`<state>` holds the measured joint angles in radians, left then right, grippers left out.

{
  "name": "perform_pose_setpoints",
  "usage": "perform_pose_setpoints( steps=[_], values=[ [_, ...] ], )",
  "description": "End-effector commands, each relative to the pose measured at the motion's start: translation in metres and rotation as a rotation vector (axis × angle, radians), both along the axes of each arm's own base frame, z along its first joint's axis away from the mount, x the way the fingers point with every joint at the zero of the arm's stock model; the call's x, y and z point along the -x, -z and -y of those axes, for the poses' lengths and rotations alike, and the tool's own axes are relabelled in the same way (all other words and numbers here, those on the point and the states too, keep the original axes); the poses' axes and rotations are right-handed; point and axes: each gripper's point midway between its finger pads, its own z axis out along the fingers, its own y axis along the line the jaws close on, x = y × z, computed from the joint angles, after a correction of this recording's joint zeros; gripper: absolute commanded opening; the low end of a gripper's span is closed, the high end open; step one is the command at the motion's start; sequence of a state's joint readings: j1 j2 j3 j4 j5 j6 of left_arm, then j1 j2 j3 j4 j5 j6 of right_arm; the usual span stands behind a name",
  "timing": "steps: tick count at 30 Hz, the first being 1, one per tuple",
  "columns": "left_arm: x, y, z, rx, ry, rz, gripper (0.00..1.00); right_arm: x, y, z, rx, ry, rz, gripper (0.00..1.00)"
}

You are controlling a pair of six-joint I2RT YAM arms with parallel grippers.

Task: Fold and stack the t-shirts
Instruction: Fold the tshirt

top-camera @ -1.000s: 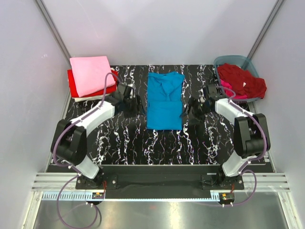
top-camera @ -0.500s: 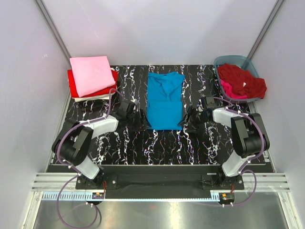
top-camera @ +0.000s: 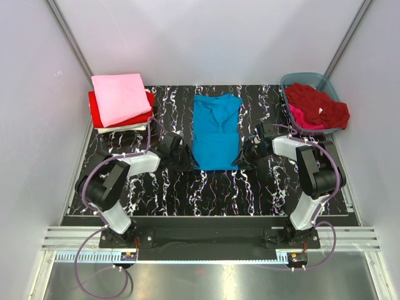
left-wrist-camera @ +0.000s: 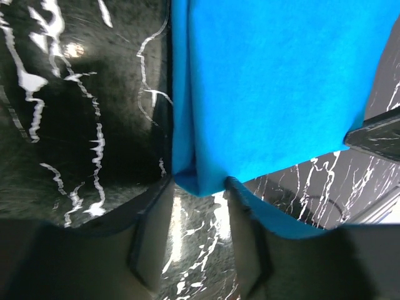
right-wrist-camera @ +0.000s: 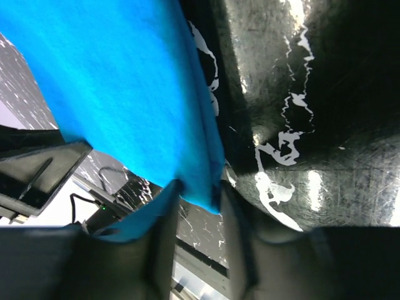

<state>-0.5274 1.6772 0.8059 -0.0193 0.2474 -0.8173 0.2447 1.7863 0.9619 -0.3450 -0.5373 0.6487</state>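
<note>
A turquoise t-shirt (top-camera: 215,132), folded into a long strip, lies flat at the table's centre. My left gripper (top-camera: 185,160) is at its near left corner, low on the table. In the left wrist view the open gripper (left-wrist-camera: 199,185) has the cloth corner (left-wrist-camera: 206,178) between its fingertips. My right gripper (top-camera: 241,160) is at the near right corner. In the right wrist view it (right-wrist-camera: 200,187) is open too, with the turquoise corner (right-wrist-camera: 203,187) between the tips. A folded stack stands at the far left: pink shirt (top-camera: 120,97) over red (top-camera: 95,111) over white (top-camera: 119,128).
A grey-blue plastic tub (top-camera: 310,80) at the far right holds a crumpled dark red shirt (top-camera: 315,105) and a magenta one (top-camera: 300,119). The black marbled table (top-camera: 206,190) ends at a rail near the arm bases. White walls stand close on both sides.
Both grippers have moved in towards me and inward, from beside the shirt's middle to its two near corners. The shirt and the stack have not moved.
</note>
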Motion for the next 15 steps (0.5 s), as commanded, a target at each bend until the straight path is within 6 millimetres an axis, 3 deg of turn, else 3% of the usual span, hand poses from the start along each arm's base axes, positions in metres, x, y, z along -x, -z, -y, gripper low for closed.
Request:
perform_pose_setpoints(
  steps=[1,5,8,11,15],
  values=[
    [-0.002,0.015,-0.001,-0.062,-0.018,-0.005,0.35,-0.007,-0.004,-0.002,0.013,-0.007,0.016,0.36],
    [-0.009,0.01,0.003,-0.057,-0.015,0.015,0.12,-0.007,-0.006,-0.003,0.008,-0.012,0.03,0.25],
    [-0.011,0.005,0.005,-0.061,-0.011,0.033,0.0,-0.006,-0.006,-0.003,0.006,-0.01,0.035,0.17],
    [-0.002,-0.007,0.005,-0.085,0.004,0.04,0.0,-0.003,-0.016,-0.004,-0.014,-0.011,0.054,0.01],
    [0.02,-0.024,0.001,-0.125,0.016,0.047,0.0,0.024,-0.021,-0.002,-0.02,-0.011,0.057,0.0]
  ],
)
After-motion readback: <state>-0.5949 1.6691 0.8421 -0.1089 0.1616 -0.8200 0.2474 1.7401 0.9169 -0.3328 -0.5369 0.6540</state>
